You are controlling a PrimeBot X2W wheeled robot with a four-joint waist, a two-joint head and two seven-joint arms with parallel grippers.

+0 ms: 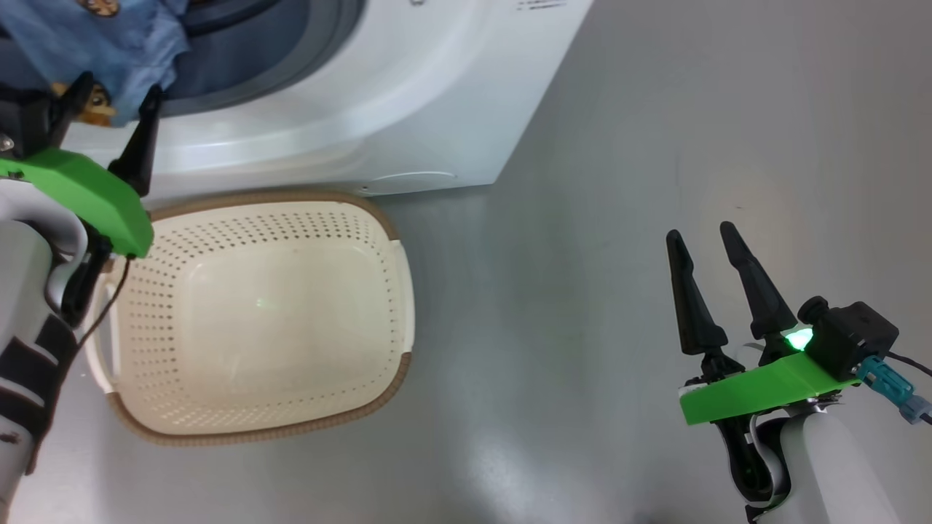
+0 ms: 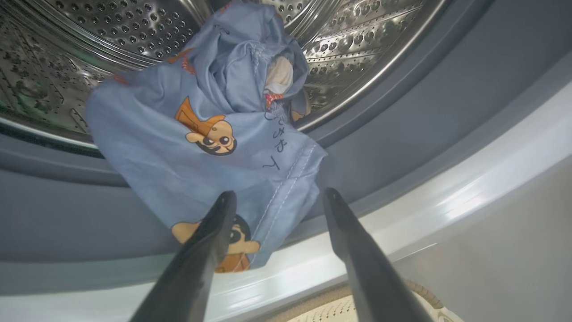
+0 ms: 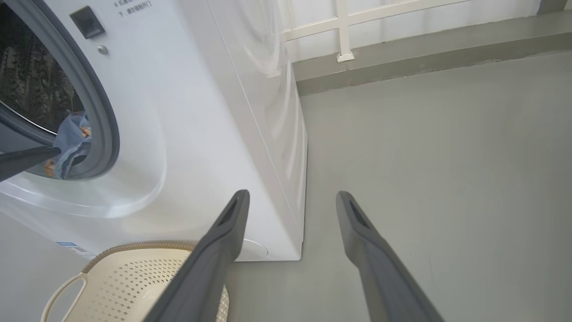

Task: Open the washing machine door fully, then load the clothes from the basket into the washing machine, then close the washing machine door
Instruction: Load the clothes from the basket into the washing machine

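On glossy grey floor (image 1: 582,255), washing machine (image 1: 364,94), basket (image 1: 262,201), left pincer (image 1: 119,84), right pincer (image 1: 700,230), both spread

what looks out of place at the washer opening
The light blue cartoon-print fabric garment droops out of the perforated steel drum over the grey-blue rubber gasket, not fully inside, so it looks likely to get pinched at closing.

Glossy grey floor (image 1: 655,109) catching soft glare, and at the back a darker grey kerb (image 3: 424,53) w/ white bars (image 3: 393,15) above, one post (image 3: 342,31) standing on it.
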